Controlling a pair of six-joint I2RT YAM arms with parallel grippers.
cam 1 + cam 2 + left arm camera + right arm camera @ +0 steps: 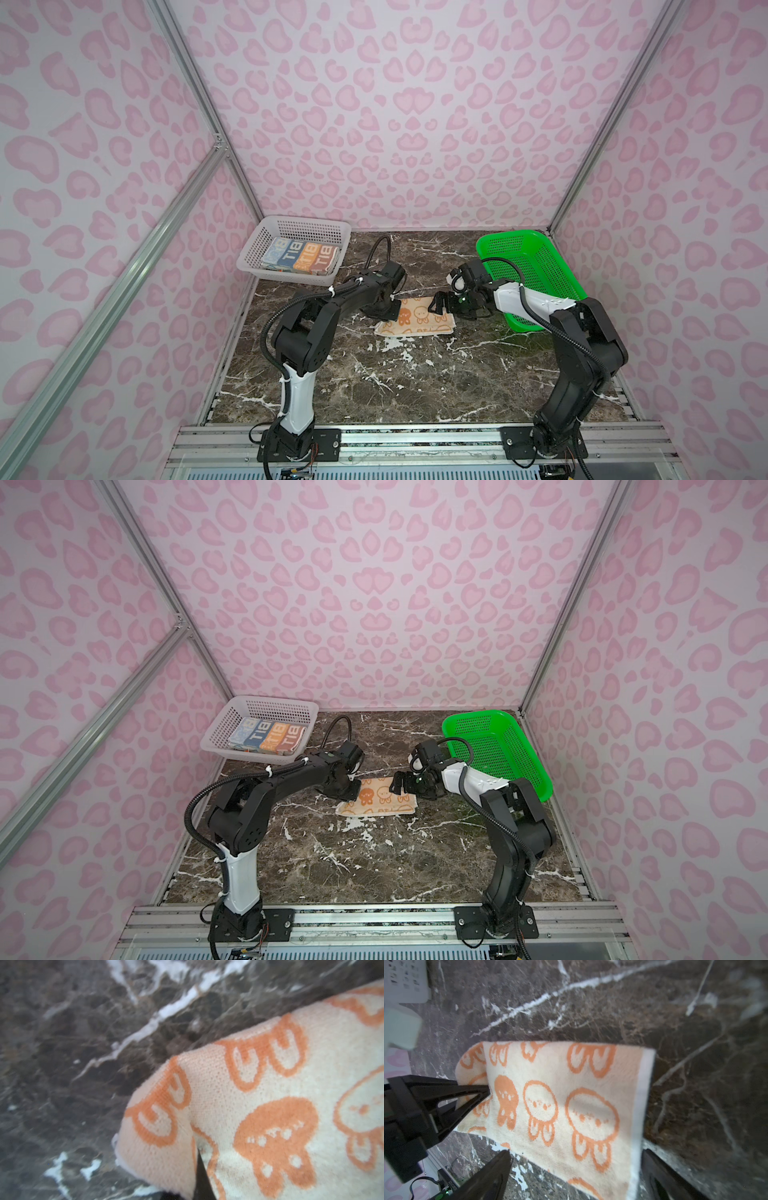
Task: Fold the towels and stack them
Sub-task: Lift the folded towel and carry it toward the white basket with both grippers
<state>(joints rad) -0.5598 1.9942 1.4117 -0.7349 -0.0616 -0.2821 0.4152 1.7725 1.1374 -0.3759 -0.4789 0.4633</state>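
Note:
An orange-on-cream rabbit towel point(415, 319) point(376, 801) lies folded into a strip on the marble table. My left gripper point(395, 309) point(357, 789) is shut on the towel's left end. In the left wrist view that corner point(158, 1126) bunches up round a dark finger point(200, 1176). My right gripper point(437, 304) point(577, 1153) hangs open over the right end, its fingers point(494, 1169) on either side of the cloth without pinching it. A folded towel with blue and orange blocks point(301, 257) point(270, 737) lies in the white basket.
The white perforated basket point(309, 222) point(274, 700) stands at the back left. A green perforated basket point(540, 266) point(505, 746) sits tilted at the back right, close behind the right arm. Pink patterned walls close in three sides.

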